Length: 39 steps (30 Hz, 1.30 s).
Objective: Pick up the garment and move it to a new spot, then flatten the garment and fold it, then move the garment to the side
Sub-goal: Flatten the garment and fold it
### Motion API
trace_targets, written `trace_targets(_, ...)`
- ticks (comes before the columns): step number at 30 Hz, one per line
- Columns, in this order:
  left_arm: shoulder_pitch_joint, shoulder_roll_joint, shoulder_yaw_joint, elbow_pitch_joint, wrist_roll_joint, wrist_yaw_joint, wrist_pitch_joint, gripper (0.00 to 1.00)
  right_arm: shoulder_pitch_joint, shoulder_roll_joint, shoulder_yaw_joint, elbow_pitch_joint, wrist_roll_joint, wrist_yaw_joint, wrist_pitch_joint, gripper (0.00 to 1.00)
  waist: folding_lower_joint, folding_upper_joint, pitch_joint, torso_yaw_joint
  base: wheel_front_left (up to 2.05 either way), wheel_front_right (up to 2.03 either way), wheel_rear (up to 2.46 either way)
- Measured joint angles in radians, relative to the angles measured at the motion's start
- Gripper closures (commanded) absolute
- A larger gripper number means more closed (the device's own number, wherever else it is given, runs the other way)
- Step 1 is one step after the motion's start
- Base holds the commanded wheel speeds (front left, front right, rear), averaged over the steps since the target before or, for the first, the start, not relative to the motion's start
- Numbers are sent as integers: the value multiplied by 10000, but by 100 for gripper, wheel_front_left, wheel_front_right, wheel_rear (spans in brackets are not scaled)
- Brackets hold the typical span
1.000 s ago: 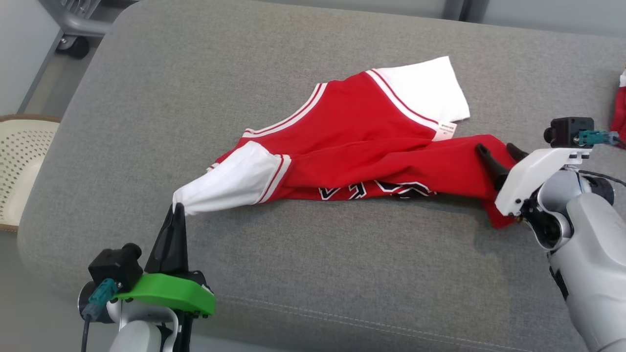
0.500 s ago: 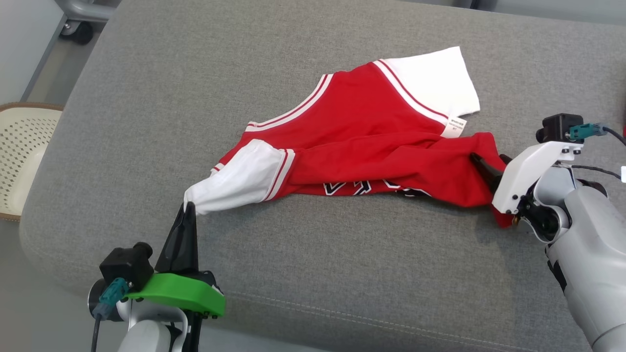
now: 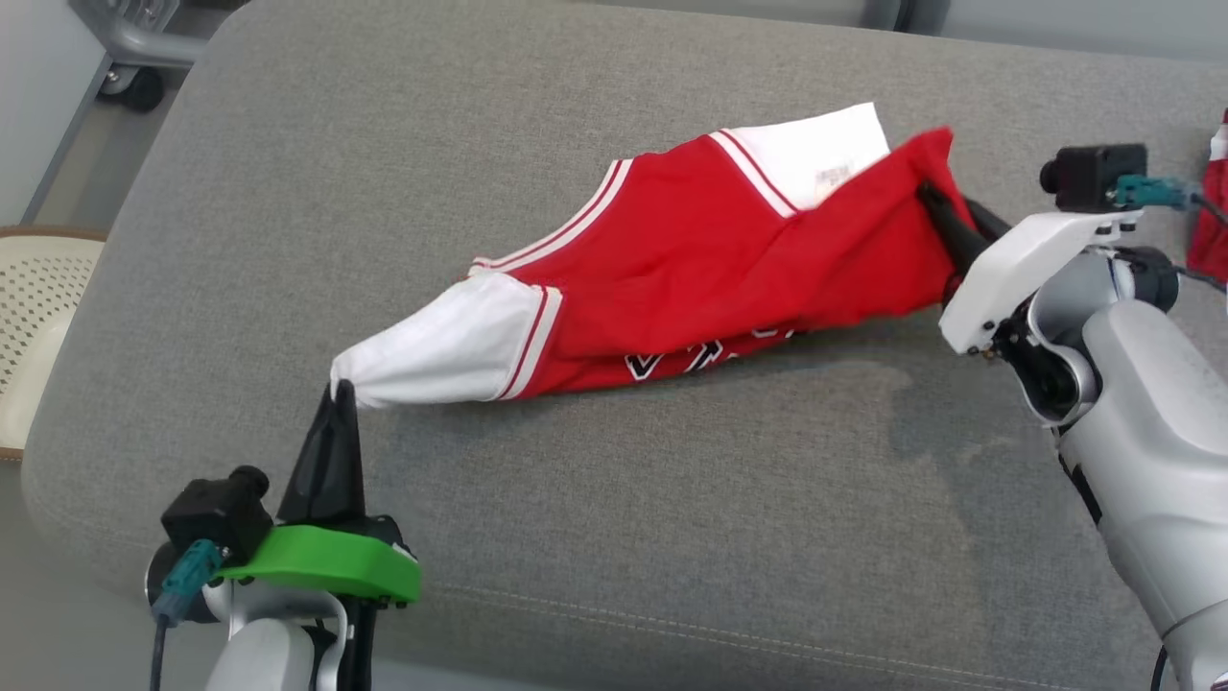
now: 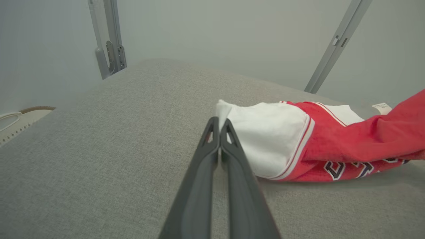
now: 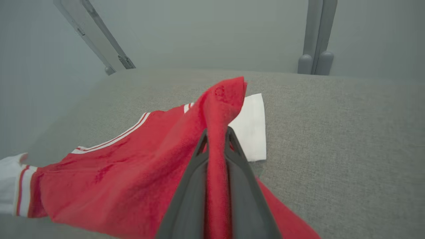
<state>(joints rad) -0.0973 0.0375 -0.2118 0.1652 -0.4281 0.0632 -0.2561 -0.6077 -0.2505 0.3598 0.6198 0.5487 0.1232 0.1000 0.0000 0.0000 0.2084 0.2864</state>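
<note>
The garment [image 3: 691, 259] is a red jersey with white sleeves, striped trim and dark lettering, stretched across the grey cushion [image 3: 614, 499]. My left gripper [image 3: 339, 392] is shut on the tip of the near white sleeve [image 4: 265, 139], held up above the cushion; its fingers [image 4: 219, 132] pinch the sleeve's edge. My right gripper [image 3: 935, 197] is shut on the red hem and holds it lifted above the cushion, the cloth draping down toward the lettering. In the right wrist view the red cloth [image 5: 217, 146] runs between the two fingers, with the far white sleeve [image 5: 252, 129] lying flat behind.
A cream perforated basket [image 3: 34, 326] stands off the cushion's left edge. Another red and white cloth [image 3: 1211, 211] lies at the far right edge. Grey metal frame posts [image 5: 315, 36] rise behind the cushion. A stitched seam [image 3: 767, 638] runs along the cushion's near side.
My right gripper has closed on the red hem and raised it up and away, lifting that end off the cushion over the far white sleeve. The left gripper keeps its hold on the sleeve tip.
</note>
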Motion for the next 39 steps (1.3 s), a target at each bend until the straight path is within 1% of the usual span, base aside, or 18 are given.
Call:
trace_targets(7,-314,2,514,-1120,-104,0,0,100,-210,-244,-40,-819,236,2,-1797,100,0,0,-332,-321,0,0,0)
trace_targets(11,-629,-2,857,-2180,-445,-25,-2,100,-183,-301,-257,-1406,627,2,-2740,100,0,0,-525,-591,0,0,0)
trace_targets(15,-969,-6,1344,-3559,-407,-194,-4,100,74,-414,-537,-2224,1007,2,-3620,100,0,0,-725,-890,0,0,0)
trace_targets(19,-1341,-6,1768,-4844,123,-397,-13,100,419,-535,-667,-3273,1285,2,-3678,100,0,0,-934,-1211,0,0,0)
trace_targets(22,-1569,65,1862,-5582,314,-512,-17,100,470,-627,-976,-4165,1524,2,-3628,100,0,0,-1091,-1465,0,0,0)
trace_targets(24,-1600,169,1745,-5555,255,-608,-48,100,488,-656,-1058,-4466,1883,2,-3603,100,0,0,-1179,-1636,0,0,0)
trace_targets(26,-1578,290,1417,-5022,174,-639,79,100,617,-696,-913,-4439,2017,2,-3498,100,0,0,-1241,-1804,0,0,0)
trace_targets(27,-1578,276,1294,-4675,10,-711,301,100,721,-784,-708,-4276,2004,0,-3269,100,0,0,-1258,-1881,0,0,0)
trace_targets(29,-1583,130,1156,-3927,-602,-721,734,100,884,-759,-226,-3843,2220,0,-2744,100,0,0,-1248,-2005,0,0,0)
trace_targets(32,-1773,182,1181,-2809,-587,-715,1089,100,680,-721,734,-3037,1981,2,-2025,100,0,0,-1091,-2102,0,0,0)
trace_targets(33,-2054,209,1243,-2497,-583,-711,1118,100,407,-675,863,-2777,1791,2,-1908,100,0,0,-1011,-2124,0,0,0)
trace_targets(35,-3036,222,1356,-2159,-493,-700,1076,100,-522,-621,667,-2460,1377,2,-1929,100,0,0,-840,-2163,0,0,0)
trace_targets(36,-3671,205,1429,-2119,-433,-681,965,100,-1127,-610,408,-2428,1212,-4,-2128,100,0,0,-755,-2179,0,0,0)
trace_targets(38,-5008,151,1532,-2232,-405,-679,639,100,-2439,-629,-104,-2533,886,-192,-2708,100,0,0,-595,-2205,0,0,0)
trace_targets(39,-5560,136,1557,-2332,-349,-711,460,100,-2992,-690,-247,-2606,591,-230,-3057,100,0,0,-524,-2214,0,0,0)
